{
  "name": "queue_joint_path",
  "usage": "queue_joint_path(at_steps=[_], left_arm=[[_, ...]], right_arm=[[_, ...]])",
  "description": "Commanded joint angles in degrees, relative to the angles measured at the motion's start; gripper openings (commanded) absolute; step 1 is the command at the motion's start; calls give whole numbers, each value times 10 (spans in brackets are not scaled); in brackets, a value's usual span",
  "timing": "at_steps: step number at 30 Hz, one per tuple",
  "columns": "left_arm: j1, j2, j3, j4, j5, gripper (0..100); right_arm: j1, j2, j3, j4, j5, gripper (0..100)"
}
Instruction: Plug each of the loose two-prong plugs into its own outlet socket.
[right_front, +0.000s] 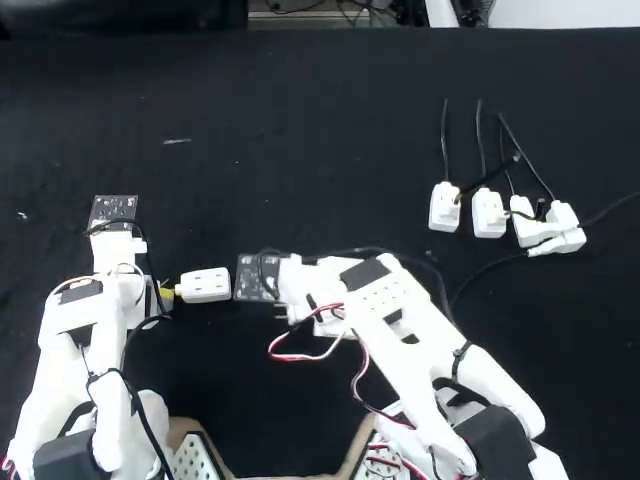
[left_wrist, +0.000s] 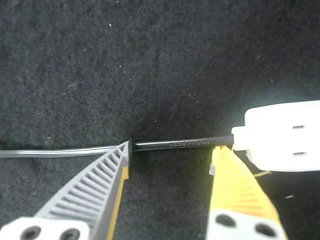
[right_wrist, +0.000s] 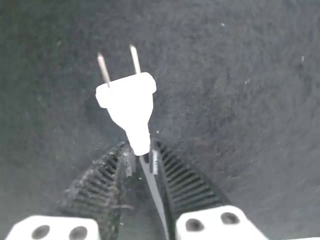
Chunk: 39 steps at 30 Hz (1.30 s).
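A white outlet socket (right_front: 205, 285) lies on the black table between the two arms. In the left wrist view the socket (left_wrist: 282, 135) shows two slots, and a black cord (left_wrist: 175, 144) leaves it across my left gripper (left_wrist: 172, 150), which is open with its grey and yellow fingertips spaced along the cord. My left gripper (right_front: 160, 292) sits just left of the socket. My right gripper (right_wrist: 141, 150) is shut on the neck of a white two-prong plug (right_wrist: 127, 102), whose prongs point away from it. In the high view my right gripper (right_front: 250, 280) stands right beside the socket's right end.
At the back right, several white plugs and sockets (right_front: 488, 212) lie close together, their black cords (right_front: 520, 160) running away and to the right. The black cord (left_wrist: 50, 152) of the socket between the arms shines grey on the cloth beside the left gripper. The black table (right_front: 300, 130) stretches far behind.
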<state>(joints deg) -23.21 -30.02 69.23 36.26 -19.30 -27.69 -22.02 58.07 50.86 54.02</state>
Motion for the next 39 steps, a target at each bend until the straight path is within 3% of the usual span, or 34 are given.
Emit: queue_joint_path(at_steps=[1, 4, 13, 21, 32, 39], left_arm=[[-8, 0, 3, -10, 3, 259], [-8, 0, 4, -10, 3, 259], [-8, 0, 5, -10, 3, 259], [-8, 0, 5, -10, 3, 259], [-8, 0, 4, -10, 3, 259], [-8, 0, 4, -10, 3, 259]], right_arm=[[10, 9, -30, -9, -55, 196], [10, 16, -40, -9, -58, 260], [-13, 20, -42, -9, -56, 261], [-67, 19, -43, 25, 55, 261], [-68, 21, -68, 28, 61, 260], [-67, 130, -160, 88, 61, 180]])
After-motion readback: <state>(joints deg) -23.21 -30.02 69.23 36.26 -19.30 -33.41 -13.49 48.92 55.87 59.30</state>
